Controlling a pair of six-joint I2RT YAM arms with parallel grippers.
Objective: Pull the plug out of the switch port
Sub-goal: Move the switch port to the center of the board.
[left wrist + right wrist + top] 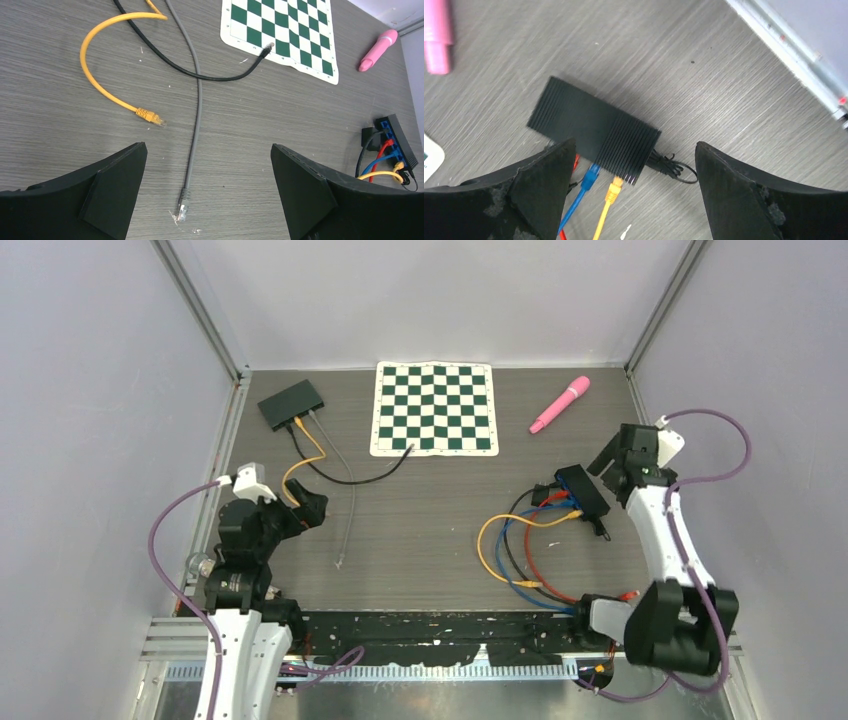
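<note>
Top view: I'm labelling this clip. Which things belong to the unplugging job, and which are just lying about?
Job, probably: right switch, its blue plug and yellow plug, right gripper open above it.
Lying about: chess mat, pink pen, left switch, loose grey cable.

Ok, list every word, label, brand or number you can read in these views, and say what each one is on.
No readable text in any view.
Right switch: plain ribbed top, no label showing.
Left switch: too small to tell whether it carries print.
Pink marker: no print visible.
Chessboard mat: squares only, no readable markings.
</note>
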